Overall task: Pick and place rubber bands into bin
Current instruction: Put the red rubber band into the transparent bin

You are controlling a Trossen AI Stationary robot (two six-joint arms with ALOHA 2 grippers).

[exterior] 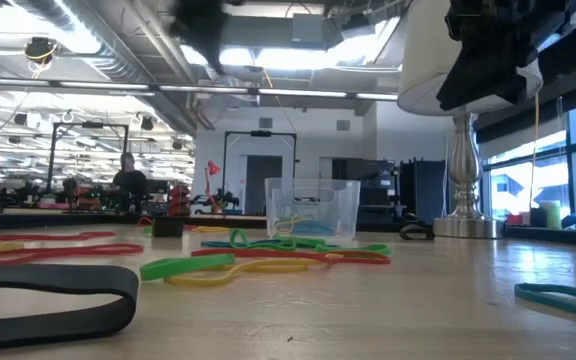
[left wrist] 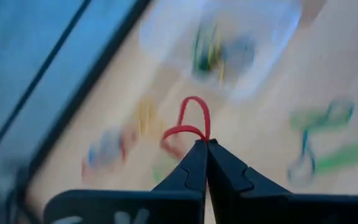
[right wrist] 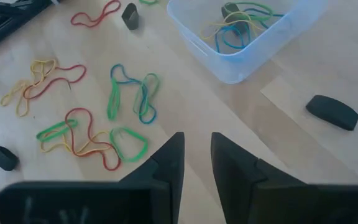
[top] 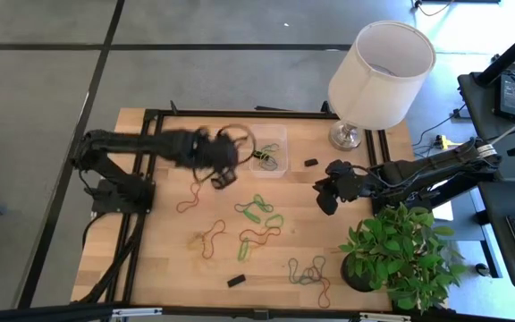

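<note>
Red band: pinched in clenched left jaws, raised beside the bin.
Other rubber bands: scattered over the tabletop; several already binned.
Right jaws: parted, nothing held, hovering right of the bin.
Risk: the floppy loop could be snagged on the rim and dropped outside.

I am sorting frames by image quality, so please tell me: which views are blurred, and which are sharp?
High view: the left arm is smeared by motion. Left wrist view: the table and bin are blurred, while the left gripper, shut on a red rubber band, is sharp. Right wrist view: sharp throughout. Low view: the nearest black band is soft.
</note>
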